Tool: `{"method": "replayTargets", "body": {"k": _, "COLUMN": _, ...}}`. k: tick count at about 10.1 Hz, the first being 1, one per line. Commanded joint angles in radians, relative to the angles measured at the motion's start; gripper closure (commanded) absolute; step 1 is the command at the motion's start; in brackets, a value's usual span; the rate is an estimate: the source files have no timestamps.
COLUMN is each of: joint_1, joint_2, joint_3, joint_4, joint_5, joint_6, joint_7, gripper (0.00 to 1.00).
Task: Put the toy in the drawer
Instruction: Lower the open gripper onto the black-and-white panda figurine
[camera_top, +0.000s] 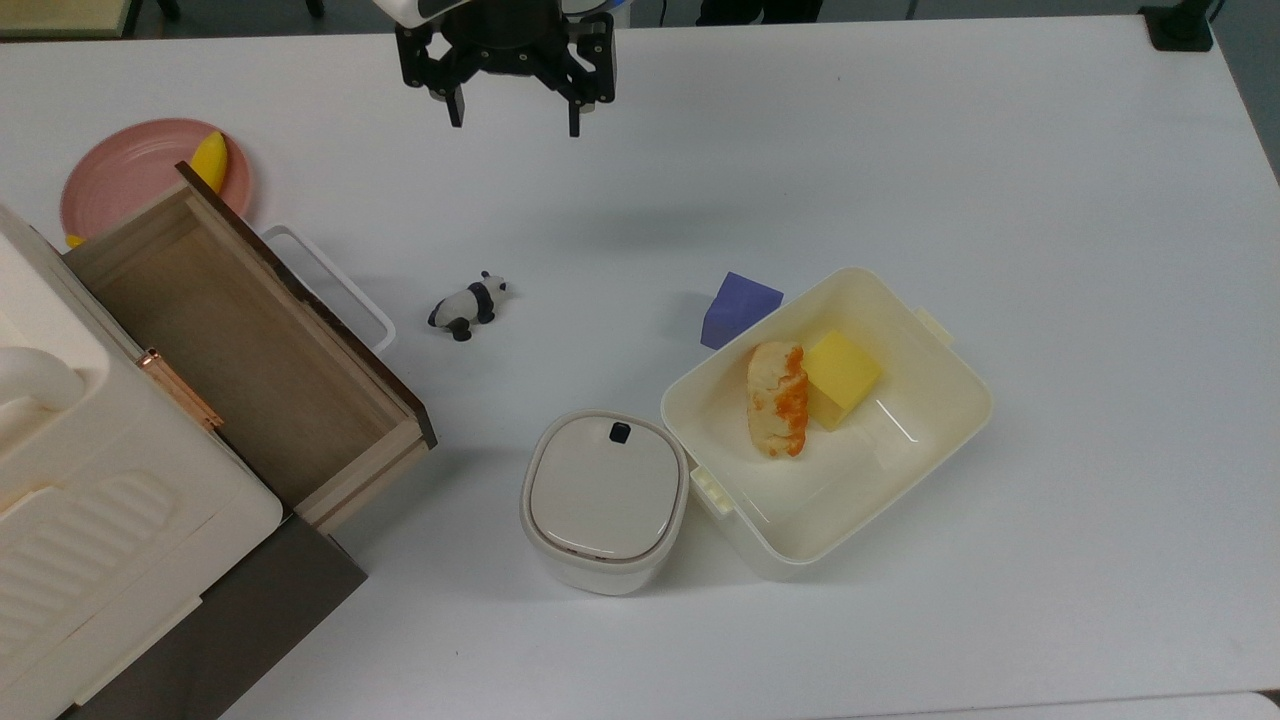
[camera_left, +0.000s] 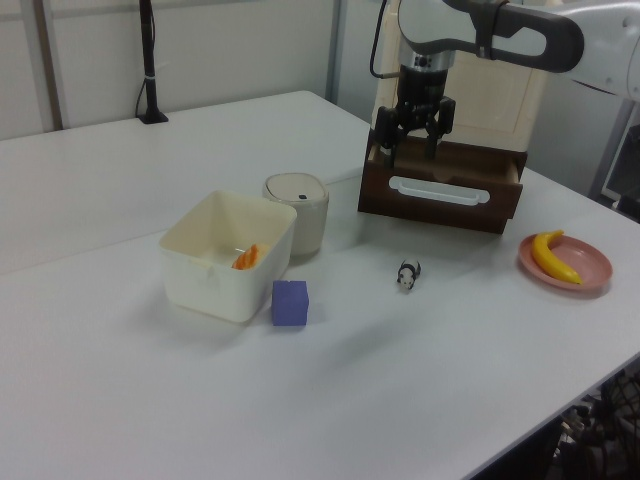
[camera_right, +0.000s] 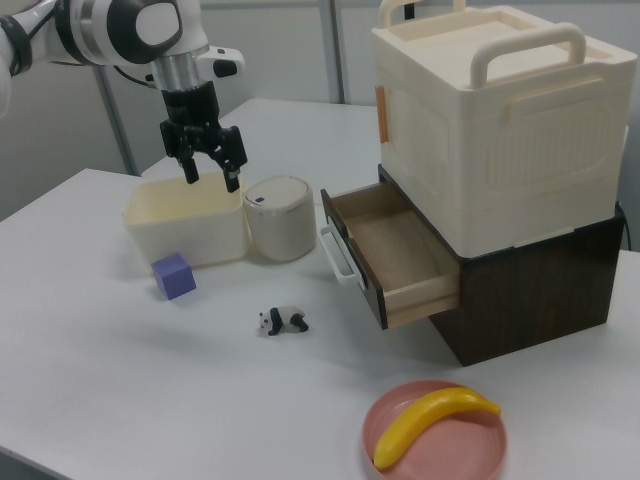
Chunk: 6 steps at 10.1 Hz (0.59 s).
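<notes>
The toy, a small black-and-white panda (camera_top: 467, 306) (camera_left: 407, 274) (camera_right: 284, 321), stands on the white table between the drawer and the purple block. The drawer (camera_top: 240, 350) (camera_left: 443, 187) (camera_right: 392, 252) is pulled open, light wood inside, with a dark front and a white loop handle (camera_top: 330, 283), and nothing lies in it. My gripper (camera_top: 513, 125) (camera_left: 410, 145) (camera_right: 209, 179) hangs open high above the table, toward the top view's upper edge from the toy, holding nothing.
A cream tub (camera_top: 880, 478) holds a yellow cube (camera_top: 841, 378) and an orange-and-white piece (camera_top: 778, 399). A purple block (camera_top: 737, 308) lies beside it. A lidded round container (camera_top: 605, 500) stands near the drawer's corner. A pink plate (camera_top: 130, 175) carries a banana (camera_top: 209, 160).
</notes>
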Motion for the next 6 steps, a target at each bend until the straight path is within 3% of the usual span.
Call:
{"method": "replayTargets", "body": {"k": 1, "joint_1": 0.028, "joint_2": 0.042, "joint_3": -0.001, "joint_4": -0.038, "joint_5": 0.009, "joint_6": 0.030, "joint_7": -0.143, "gripper": 0.05}}
{"method": "replayTargets", "body": {"k": 2, "joint_1": 0.027, "joint_2": 0.059, "joint_3": -0.001, "joint_4": -0.056, "joint_5": 0.015, "joint_6": 0.069, "joint_7": -0.124, "gripper": 0.05}}
{"method": "replayTargets", "body": {"k": 4, "joint_1": 0.011, "joint_2": 0.120, "joint_3": -0.004, "joint_4": -0.107, "joint_5": 0.010, "joint_6": 0.138, "joint_7": 0.212, "gripper": 0.05}}
{"method": "replayTargets", "body": {"k": 6, "joint_1": 0.013, "joint_2": 0.130, "joint_3": -0.044, "joint_4": -0.204, "joint_5": 0.005, "joint_6": 0.212, "joint_7": 0.322, "gripper": 0.05}}
